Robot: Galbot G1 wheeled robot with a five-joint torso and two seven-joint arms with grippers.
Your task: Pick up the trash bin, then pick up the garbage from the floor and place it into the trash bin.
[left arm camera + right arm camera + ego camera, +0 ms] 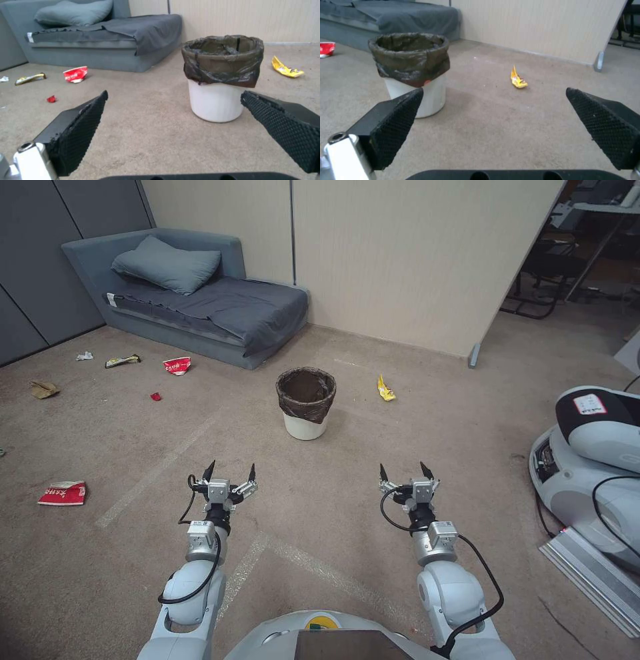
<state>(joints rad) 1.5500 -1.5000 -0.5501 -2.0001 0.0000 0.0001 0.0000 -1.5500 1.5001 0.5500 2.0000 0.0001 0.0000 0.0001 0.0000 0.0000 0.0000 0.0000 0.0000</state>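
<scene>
Grey sofa [200, 307]; pillow [167, 265]; perhaps another robot [593, 467]

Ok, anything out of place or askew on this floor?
Yes: litter lies scattered on the carpet, a yellow wrapper right of the upright trash bin, red packets to its left. Both the left gripper and right gripper are open.

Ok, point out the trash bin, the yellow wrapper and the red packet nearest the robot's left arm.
trash bin [305, 425]: head view, bare white wall below the bag.
yellow wrapper [385, 389]: head view, middle of the crumpled foil.
red packet [63, 493]: head view, centre of its flat face.
</scene>
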